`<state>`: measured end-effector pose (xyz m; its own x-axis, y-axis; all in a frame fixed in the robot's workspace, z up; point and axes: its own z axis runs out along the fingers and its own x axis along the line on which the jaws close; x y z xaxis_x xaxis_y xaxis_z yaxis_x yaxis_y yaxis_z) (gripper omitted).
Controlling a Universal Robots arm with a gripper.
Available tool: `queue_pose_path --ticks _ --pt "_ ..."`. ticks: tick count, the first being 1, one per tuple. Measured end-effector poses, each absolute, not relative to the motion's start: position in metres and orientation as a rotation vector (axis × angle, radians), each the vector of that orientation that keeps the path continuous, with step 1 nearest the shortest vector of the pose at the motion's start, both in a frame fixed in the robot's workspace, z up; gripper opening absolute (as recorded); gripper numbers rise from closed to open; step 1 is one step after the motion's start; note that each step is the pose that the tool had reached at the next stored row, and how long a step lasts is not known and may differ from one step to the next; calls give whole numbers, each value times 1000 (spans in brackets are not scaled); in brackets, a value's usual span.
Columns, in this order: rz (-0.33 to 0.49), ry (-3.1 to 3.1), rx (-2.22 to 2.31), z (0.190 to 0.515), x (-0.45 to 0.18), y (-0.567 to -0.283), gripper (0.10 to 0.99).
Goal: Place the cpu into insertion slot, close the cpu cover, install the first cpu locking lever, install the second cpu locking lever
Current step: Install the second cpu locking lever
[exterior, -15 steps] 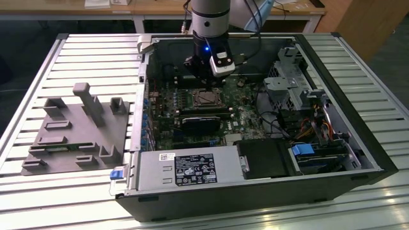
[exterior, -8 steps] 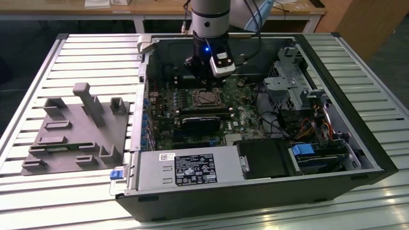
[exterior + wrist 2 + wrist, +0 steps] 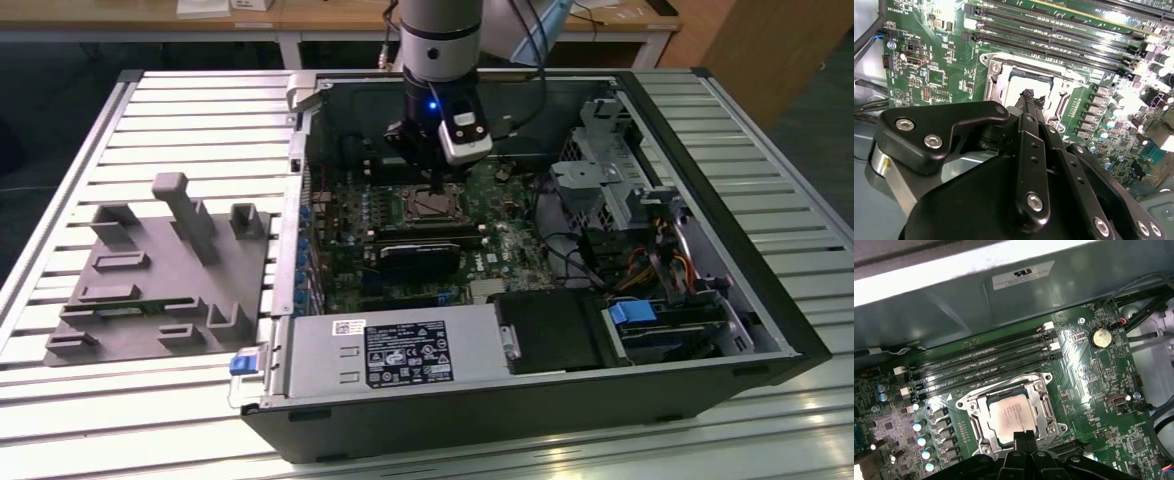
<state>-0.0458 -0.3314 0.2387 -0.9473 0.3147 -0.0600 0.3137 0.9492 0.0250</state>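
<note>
The cpu [image 3: 1010, 416], a small square with a dull silver top, lies flat in the insertion slot [image 3: 430, 206] on the green motherboard. The cpu cover [image 3: 1040, 405], a silvery frame with a window, lies down around the chip, whose top shows through the window [image 3: 1021, 85]. My gripper [image 3: 1029, 94] is shut, its black fingertips together just above the chip's edge and the cover's rim. Nothing shows between the fingers. In the exterior view the gripper [image 3: 441, 182] hangs straight down over the socket. How the locking levers stand, I cannot tell.
Long black memory slots [image 3: 979, 362] run beside the socket, and a coin battery [image 3: 1099, 337] sits further along the board. The case walls, a power supply [image 3: 387, 355] and a drive cage [image 3: 627, 180] hem the board in. A grey fixture [image 3: 160, 270] lies on the exterior view's left.
</note>
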Motion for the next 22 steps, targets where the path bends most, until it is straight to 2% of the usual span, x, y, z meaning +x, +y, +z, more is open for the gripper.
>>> queue_pose_path --ticks 22 --pt "31 3040 491 242 -46 -343 102"
